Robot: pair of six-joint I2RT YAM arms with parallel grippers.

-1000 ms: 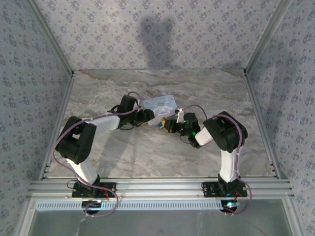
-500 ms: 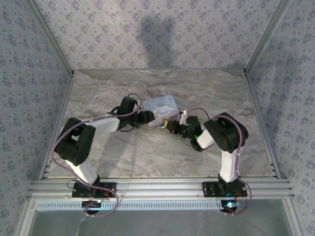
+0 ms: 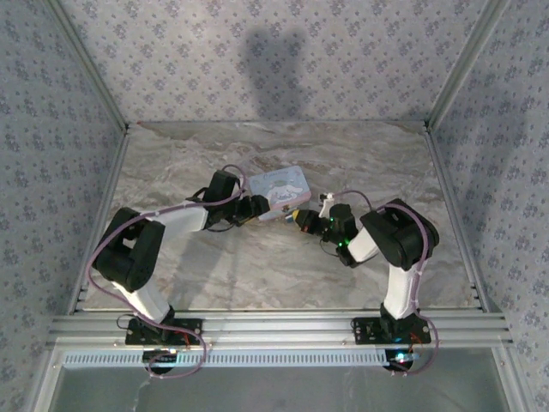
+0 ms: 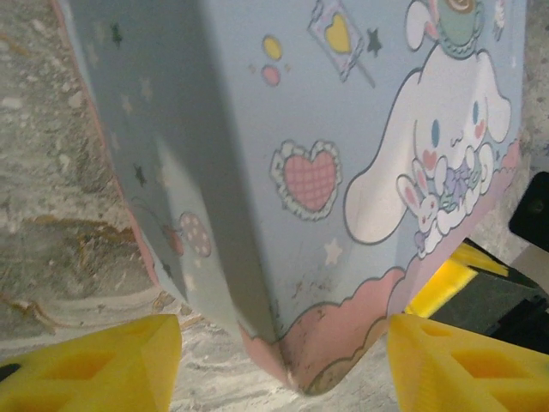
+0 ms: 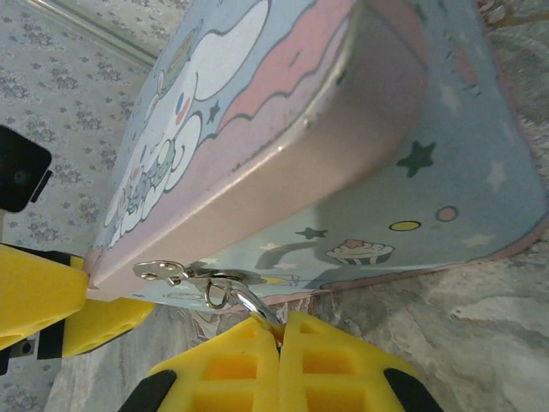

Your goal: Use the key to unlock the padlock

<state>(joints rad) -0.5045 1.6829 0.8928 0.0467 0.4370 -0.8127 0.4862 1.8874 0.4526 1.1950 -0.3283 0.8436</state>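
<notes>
The pale blue-and-pink cartoon tin [image 3: 280, 186] lies at the middle of the table, flat on its base. A silvery hasp [image 5: 167, 272] with a small loop sits on its front. A curved silvery bar [image 5: 253, 307] hooks through that loop; it is the padlock's metal part. My right gripper [image 5: 280, 330] [image 3: 303, 220] is shut on it, and the blue body is hidden between the fingers. My left gripper [image 4: 274, 369] [image 3: 257, 209] is open, one yellow finger on each side of the tin's near corner [image 4: 296, 360]. I see no key.
The marble table [image 3: 257, 266] is walled by patterned panels on three sides. A metal rail [image 3: 274, 326] runs along the near edge by the arm bases. The two grippers sit very close together at the tin; the right one's yellow finger [image 4: 442, 287] shows beyond the tin.
The right arm has moved slightly to the right, still holding the metal bar. The tin has stayed in place. The left gripper stayed at the tin's corner.
</notes>
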